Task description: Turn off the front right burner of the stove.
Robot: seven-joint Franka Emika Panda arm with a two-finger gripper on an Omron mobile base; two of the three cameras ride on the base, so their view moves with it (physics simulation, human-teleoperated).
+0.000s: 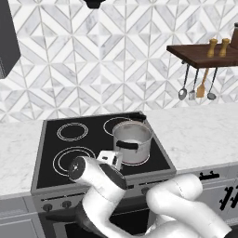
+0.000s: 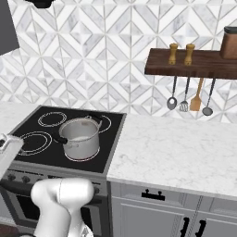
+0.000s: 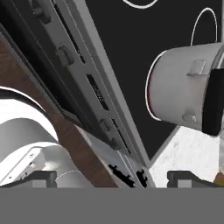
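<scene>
Front right burner (image 3: 151,94) under pot (image 3: 188,87) | tool (image 3: 111,179) jaws apart, above stove (image 3: 83,78) front

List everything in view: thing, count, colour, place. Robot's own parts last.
stove: one, grey steel with black glass top, set in the counter.
front right burner: one, ring marking, under the pot.
other burner rings: three, white, on the glass.
pot: one, steel with dark handles, on the front right burner.
knobs: a row, dark, along the stove front.
counter: white marble, both sides of the stove.
shelf: one, dark wood, on the wall at right.
shakers: two, tan, on the shelf.
utensils: four, hanging under the shelf.
gripper: one, dark fingertips, open, facing the stove front.
</scene>
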